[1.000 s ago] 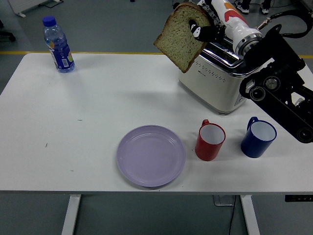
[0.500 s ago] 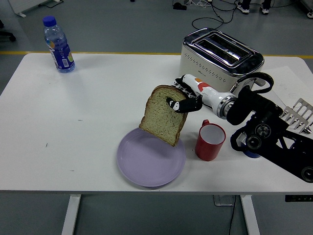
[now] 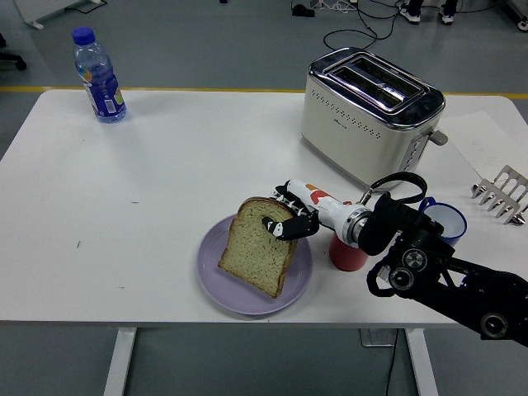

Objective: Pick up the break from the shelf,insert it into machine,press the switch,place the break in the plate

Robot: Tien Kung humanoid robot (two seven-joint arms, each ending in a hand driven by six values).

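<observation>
Here the right hand (image 3: 293,216) reached in from the right, its fingers (image 3: 279,225) clamped on the upper edge of the bread slice (image 3: 257,254), which leaned tilted over the purple plate (image 3: 216,285), its lower edge on or just above it. The toaster (image 3: 371,115) stood behind, well apart.

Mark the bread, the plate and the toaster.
bread (image 3: 256,252), head view, middle of the slice's face
plate (image 3: 211,279), head view, bare left rim
toaster (image 3: 355,136), head view, cream front side wall
</observation>
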